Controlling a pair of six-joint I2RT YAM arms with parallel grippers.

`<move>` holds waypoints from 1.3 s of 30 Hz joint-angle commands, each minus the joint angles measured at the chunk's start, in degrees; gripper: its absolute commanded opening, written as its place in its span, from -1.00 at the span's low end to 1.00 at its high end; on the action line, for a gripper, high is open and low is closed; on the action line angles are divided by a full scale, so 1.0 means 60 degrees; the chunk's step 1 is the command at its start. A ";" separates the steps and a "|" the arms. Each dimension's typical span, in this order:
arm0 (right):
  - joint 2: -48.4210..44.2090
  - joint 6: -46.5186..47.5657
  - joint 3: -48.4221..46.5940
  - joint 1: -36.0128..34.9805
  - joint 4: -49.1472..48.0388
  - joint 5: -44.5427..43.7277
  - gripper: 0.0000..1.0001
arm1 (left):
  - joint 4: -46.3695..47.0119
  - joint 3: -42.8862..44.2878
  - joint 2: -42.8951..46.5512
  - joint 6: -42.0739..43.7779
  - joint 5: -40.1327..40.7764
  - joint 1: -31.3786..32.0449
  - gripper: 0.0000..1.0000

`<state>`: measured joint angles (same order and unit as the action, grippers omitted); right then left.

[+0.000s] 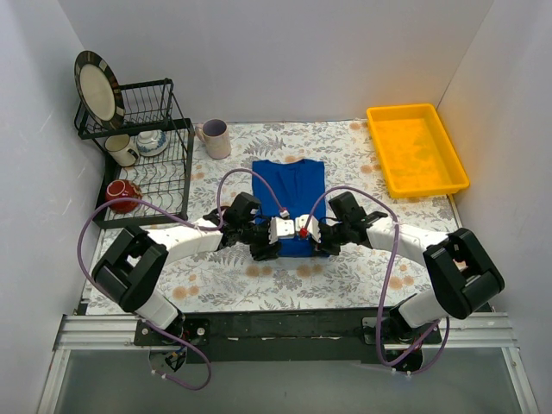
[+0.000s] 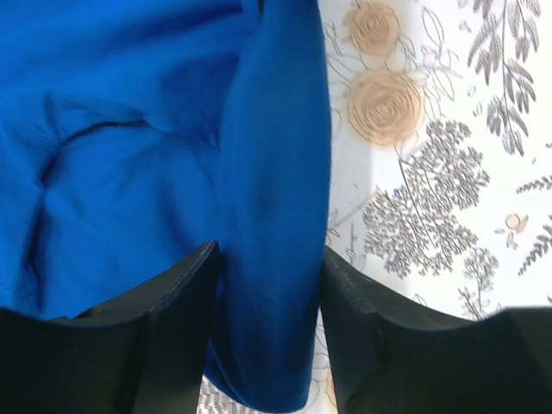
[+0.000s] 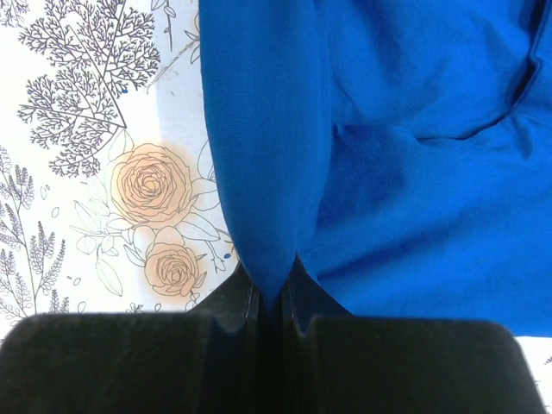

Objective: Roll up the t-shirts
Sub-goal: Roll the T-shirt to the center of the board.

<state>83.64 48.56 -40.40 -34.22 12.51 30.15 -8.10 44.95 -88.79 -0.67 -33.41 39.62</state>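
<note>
Two arms reach in over the flowered table [image 1: 345,278]. The left gripper [image 1: 261,240] and right gripper [image 1: 316,235] meet at the near hem of the blue t-shirt [image 1: 289,183]. It lies mid-table, between a dish rack [image 1: 159,164] and a yellow tray [image 1: 401,109].

From the left wrist, the fingers [image 2: 172,323] stand apart, yet a thick fold of the t-shirt fills the gap and touches both.

From the right wrist, the fingers [image 3: 240,300] sit almost together, pinching a thin fold of it.
</note>
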 commanded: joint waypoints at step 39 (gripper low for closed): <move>0.5219 0.4914 -0.5379 0.1850 0.9661 0.3456 -0.97 | -0.9548 0.5367 -0.4946 0.3099 -0.2357 -0.3043 -1.00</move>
<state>110.17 71.09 -69.38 -26.81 52.53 52.71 -56.73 73.84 -115.24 15.59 -56.01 25.50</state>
